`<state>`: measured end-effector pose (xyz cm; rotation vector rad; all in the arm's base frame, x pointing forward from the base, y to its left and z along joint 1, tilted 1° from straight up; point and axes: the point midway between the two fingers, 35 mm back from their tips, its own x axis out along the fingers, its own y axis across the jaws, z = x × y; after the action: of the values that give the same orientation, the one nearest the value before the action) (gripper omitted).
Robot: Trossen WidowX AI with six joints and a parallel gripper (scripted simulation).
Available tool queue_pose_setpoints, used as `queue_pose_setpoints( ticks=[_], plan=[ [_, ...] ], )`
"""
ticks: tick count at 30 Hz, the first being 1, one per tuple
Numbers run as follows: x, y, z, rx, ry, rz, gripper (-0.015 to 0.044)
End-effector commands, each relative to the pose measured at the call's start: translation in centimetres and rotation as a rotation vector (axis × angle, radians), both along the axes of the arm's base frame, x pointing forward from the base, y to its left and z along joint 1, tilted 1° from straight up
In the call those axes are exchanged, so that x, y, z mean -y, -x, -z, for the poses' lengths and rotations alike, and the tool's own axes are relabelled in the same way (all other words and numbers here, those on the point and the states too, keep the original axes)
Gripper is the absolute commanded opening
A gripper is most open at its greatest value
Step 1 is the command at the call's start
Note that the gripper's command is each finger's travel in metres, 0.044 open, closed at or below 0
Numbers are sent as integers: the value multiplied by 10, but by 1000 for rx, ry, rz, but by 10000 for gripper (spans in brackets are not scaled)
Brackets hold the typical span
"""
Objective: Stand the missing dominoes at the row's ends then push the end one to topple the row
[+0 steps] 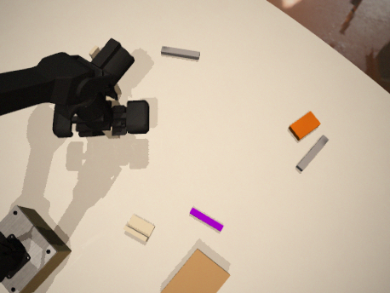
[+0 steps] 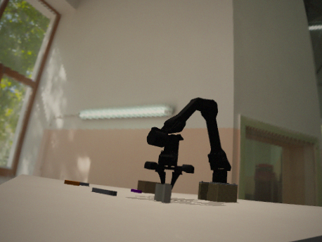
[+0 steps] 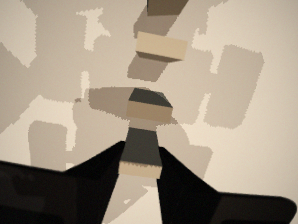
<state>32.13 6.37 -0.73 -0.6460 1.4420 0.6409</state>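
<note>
My gripper points down and is shut on a beige-edged domino with a dark broad face. It is low over the table, just short of the nearest standing domino in the wrist view. Beyond that stand another domino and a darker one at the top edge. In the top view the arm hides most of the row; one domino shows past it. In the exterior view the row overlaps into one grey block before the fingertips. Whether the held domino touches the table cannot be told.
Grey bars lie apart, one beside an orange block. A purple bar lies near a brown box. A small beige two-part piece is left of the purple bar. The arm's base is at lower left.
</note>
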Motion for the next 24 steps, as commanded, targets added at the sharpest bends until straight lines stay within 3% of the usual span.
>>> queue_pose_setpoints(
  ticks=[1, 13, 17, 24],
  plan=[
    [-1, 0, 1, 0, -4, -1, 133],
    [-1, 0, 1, 0, -4, -1, 440],
    [-1, -2, -11, 0, -4, -1, 440],
    [1, 2, -125, 1, 0, 0, 440]
  ],
)
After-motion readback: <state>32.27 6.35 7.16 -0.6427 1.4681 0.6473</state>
